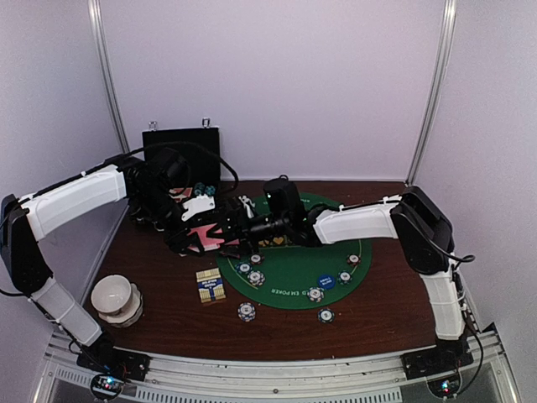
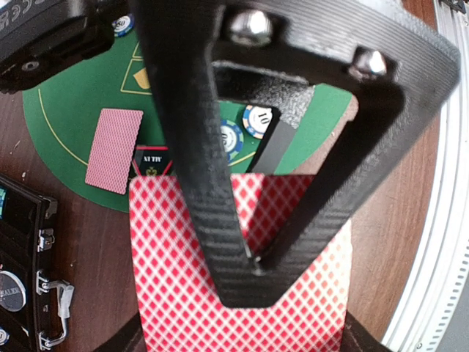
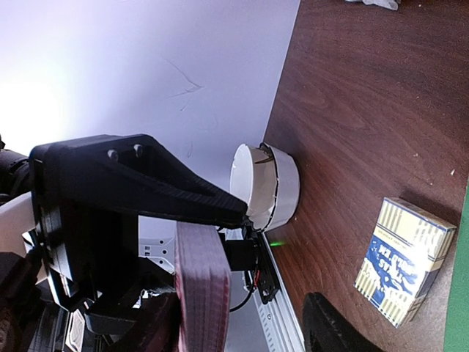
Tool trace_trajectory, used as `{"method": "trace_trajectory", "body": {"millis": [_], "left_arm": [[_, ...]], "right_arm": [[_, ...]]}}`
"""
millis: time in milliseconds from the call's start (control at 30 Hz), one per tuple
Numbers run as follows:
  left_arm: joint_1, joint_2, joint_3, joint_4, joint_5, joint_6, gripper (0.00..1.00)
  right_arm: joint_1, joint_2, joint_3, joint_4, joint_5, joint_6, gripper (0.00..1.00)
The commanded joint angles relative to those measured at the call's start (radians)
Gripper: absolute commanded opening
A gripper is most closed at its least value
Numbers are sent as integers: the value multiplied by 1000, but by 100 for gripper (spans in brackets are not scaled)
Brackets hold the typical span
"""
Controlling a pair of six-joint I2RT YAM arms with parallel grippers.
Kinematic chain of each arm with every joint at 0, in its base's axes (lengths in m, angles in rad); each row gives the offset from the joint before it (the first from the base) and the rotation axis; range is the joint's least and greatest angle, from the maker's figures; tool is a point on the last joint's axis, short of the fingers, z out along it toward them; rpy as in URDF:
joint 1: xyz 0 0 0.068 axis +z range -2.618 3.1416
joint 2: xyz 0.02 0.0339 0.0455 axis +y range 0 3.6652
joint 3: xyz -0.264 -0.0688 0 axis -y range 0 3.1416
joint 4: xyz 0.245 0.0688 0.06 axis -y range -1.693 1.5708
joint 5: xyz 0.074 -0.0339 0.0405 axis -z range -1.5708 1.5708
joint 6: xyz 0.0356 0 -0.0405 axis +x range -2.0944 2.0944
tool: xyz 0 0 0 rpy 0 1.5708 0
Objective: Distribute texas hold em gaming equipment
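- Your left gripper [image 2: 245, 287] is pressed together on the deck of pink-backed cards [image 2: 168, 264]. In the left wrist view one black finger lies across the top card, and the deck's near end is cut off at the bottom of the picture.
- From above, the deck shows only as a pink patch between the two wrists, over the far-left rim of the green mat [image 1: 294, 264].
- Your right gripper [image 1: 239, 224] stands partly open at the deck. From above it is a dark tangle just beside the left one. Its own camera shows two dark fingers [image 3: 330, 326] at the bottom edge, with the deck edge-on between them.
- A small dark label [image 2: 152, 160] peeks out past the deck's far edge. Most of it is covered and its print is hard to read.
- A single card [image 2: 113, 150] lies face down on the mat, close to its rim and apart from the deck.
- Striped chips [image 1: 315, 294] are scattered over the near half of the mat, with a blue disc [image 1: 326, 281] among them. Two more chips [image 1: 246, 312] sit on the wood just off the near rim.
- The card box [image 1: 211, 285] lies just beside the mat's left rim. The white bowls [image 1: 116, 298] stand near the table's left edge, with bare wood between them and the box.
- The black case [image 1: 180, 155] stands at the far left, partly hidden behind your left wrist.
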Motion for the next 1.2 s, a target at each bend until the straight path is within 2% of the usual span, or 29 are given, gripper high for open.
{"method": "trace_trajectory", "body": {"millis": [0, 133, 267, 667, 967, 1167], "left_arm": [[0, -13, 30, 20, 30, 2, 0], [0, -12, 26, 20, 27, 2, 0], [0, -9, 20, 19, 17, 5, 0], [0, -9, 16, 20, 5, 8, 0], [0, -6, 15, 20, -11, 12, 0], [1, -7, 15, 20, -19, 14, 0]], "right_arm": [[-11, -49, -30, -16, 9, 5, 57], [-11, -82, -42, 5, 5, 18, 52], [-12, -108, -47, -5, 1, 17, 41], [-16, -159, -77, -33, -9, 12, 18], [-60, -224, -126, -33, -13, 22, 4], [-128, -247, -171, -14, -32, 45, 0]]}}
